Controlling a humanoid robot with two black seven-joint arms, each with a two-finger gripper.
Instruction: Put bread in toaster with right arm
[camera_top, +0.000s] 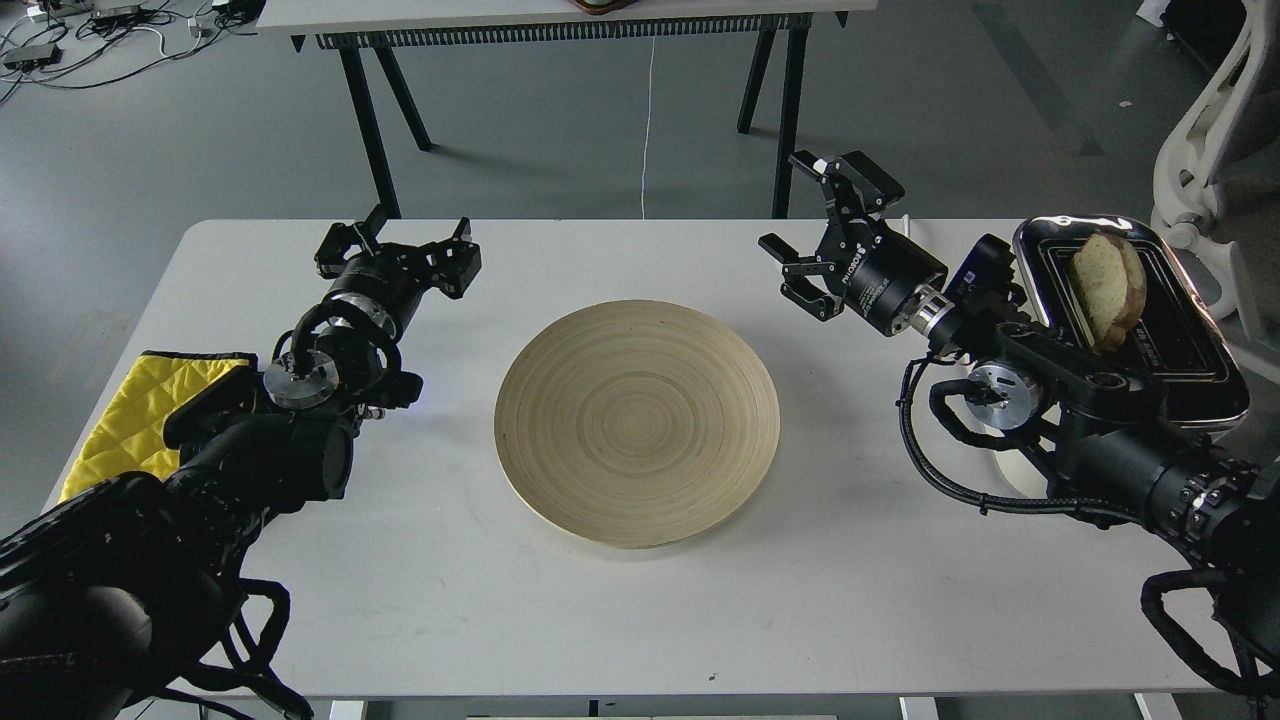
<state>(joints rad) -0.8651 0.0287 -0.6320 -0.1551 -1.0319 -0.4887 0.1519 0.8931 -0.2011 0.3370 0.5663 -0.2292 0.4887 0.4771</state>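
Standing upright in the toaster (1190, 340), bread (1108, 287) points up.

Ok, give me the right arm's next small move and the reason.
Probably just hold the right claw clear. The bread already stands in a slot of the toaster, sticking up above it, and the claw is open, empty, and off to the toaster's left.

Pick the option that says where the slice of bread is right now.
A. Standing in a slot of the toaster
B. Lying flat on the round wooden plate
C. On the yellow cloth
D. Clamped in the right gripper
A: the bread stands upright in a slot of the toaster, while the wooden plate is bare and the right gripper is open and apart from it.
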